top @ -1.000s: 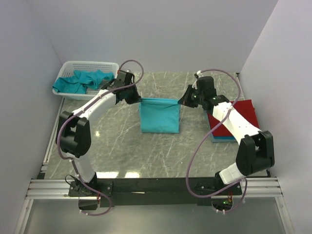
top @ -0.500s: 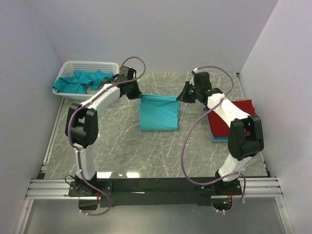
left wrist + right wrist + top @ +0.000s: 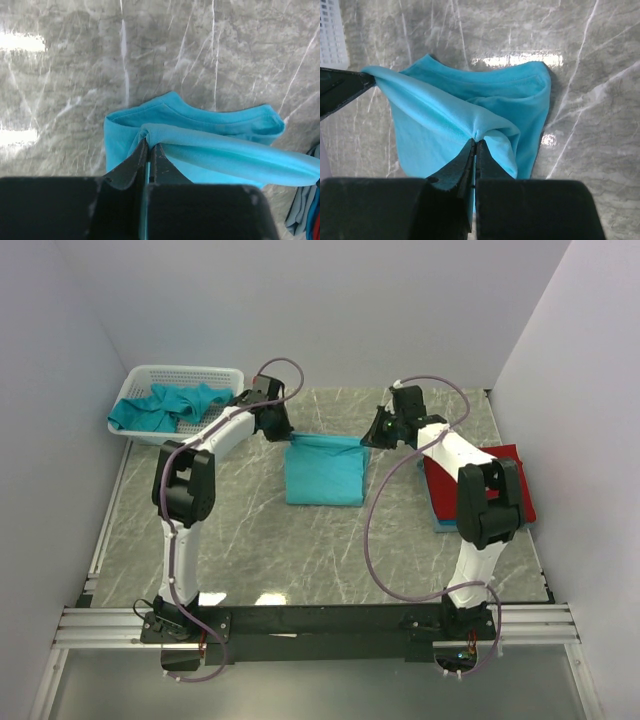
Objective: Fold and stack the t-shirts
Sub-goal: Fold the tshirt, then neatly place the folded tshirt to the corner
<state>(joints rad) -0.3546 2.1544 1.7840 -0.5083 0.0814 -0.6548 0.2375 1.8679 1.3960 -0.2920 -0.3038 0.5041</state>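
Observation:
A teal t-shirt (image 3: 324, 471) lies partly folded in the middle of the marble table. My left gripper (image 3: 283, 430) is shut on its far left corner, and the pinched cloth shows in the left wrist view (image 3: 149, 141). My right gripper (image 3: 370, 437) is shut on its far right corner, seen in the right wrist view (image 3: 475, 141). The held edge is stretched between the two grippers above the shirt's lower layer (image 3: 520, 100). A folded red t-shirt (image 3: 505, 475) lies on a folded blue one (image 3: 442, 525) at the right. More teal t-shirts (image 3: 165, 405) lie crumpled in the basket.
The white mesh basket (image 3: 185, 375) stands at the far left corner, close to the left arm. White walls enclose the table at the back and both sides. The stack at the right lies under the right arm's forearm.
Both grippers have carried the held edge of the teal t-shirt towards the far side of the table. The shirt's visible length is about the same, as the whole shirt moved back a little.

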